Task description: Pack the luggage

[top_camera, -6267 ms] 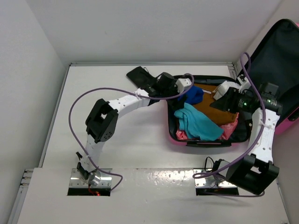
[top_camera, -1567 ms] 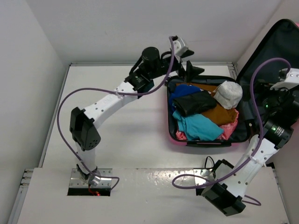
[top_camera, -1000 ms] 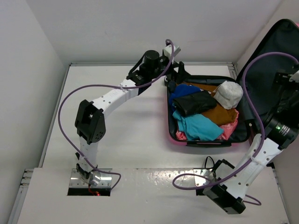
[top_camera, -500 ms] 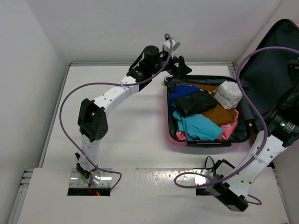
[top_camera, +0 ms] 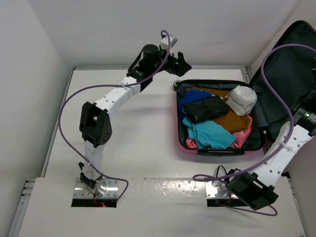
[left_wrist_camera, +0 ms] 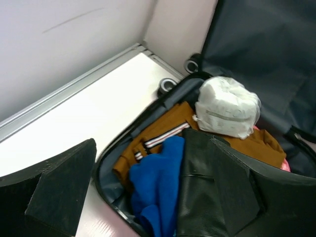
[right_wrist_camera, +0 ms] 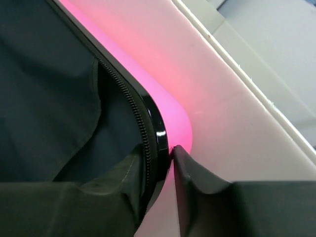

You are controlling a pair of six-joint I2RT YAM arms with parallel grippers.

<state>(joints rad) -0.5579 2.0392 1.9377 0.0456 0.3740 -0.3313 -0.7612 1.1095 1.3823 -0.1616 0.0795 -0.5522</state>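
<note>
1. Luggage (top_camera: pixel 289 64) lies open at the right of the tabletop (top_camera: pixel 133 133), with its lid propped against the wall.
2. You look nearly finished: the lower shell is heaped full. Closing and zipping seem all that's left.
3. Your right fingers (right_wrist_camera: pixel 192 182) pinch the lid's rim by the zip. Your left fingers (left_wrist_camera: pixel 54 187) are spread wide near the far-left corner, holding nothing.
4. Materials:
   - glossy hard pink shell, slack dark-grey lining
   - crumpled blue cloth (top_camera: pixel 195 96) and teal garment (top_camera: pixel 210 132)
   - stripe-trimmed brown garment (top_camera: pixel 232 121)
   - black piece (top_camera: pixel 207 109)
   - rounded white bundle (top_camera: pixel 241 99)
</note>
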